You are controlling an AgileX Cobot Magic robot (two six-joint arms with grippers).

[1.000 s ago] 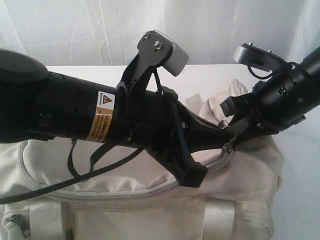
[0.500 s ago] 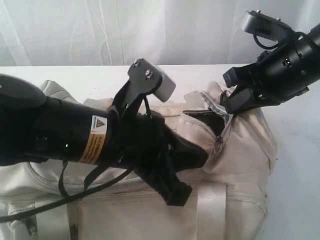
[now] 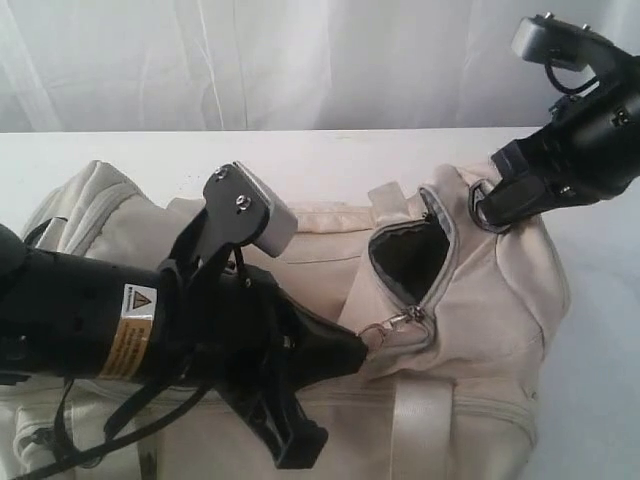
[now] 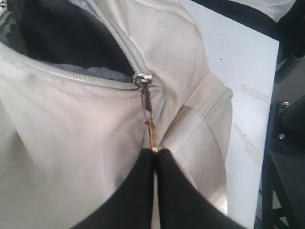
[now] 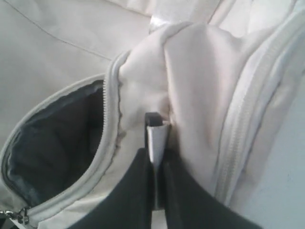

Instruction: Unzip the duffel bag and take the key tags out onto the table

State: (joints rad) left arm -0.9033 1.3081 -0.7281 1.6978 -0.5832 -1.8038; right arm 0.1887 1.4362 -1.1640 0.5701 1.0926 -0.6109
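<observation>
The left gripper (image 4: pixel 155 152) pinches the zip pull (image 4: pixel 147 102) tight. The right gripper (image 5: pixel 156 155) squeezes a bit of the bag (image 5: pixel 200 71). The dark gap (image 3: pixel 408 262) lies between them.

One printed label (image 3: pixel 130 332) is seen, in the exterior view only. It is stuck on the black casing of the left arm (image 3: pixel 60 315), well behind the left gripper (image 3: pixel 358 345), and is wrapped partly around the casing's curve. Its upper part is white and bears a warning sign (image 3: pixel 143 299): a small dark-edged triangle, whose inner mark cannot be made out. Its lower part is orange-yellow and is filled with several short lines of fine dark print, too small and blurred to be read. No word, brand or number can be deciphered on it, and nothing legible is shown in the two wrist views.
</observation>
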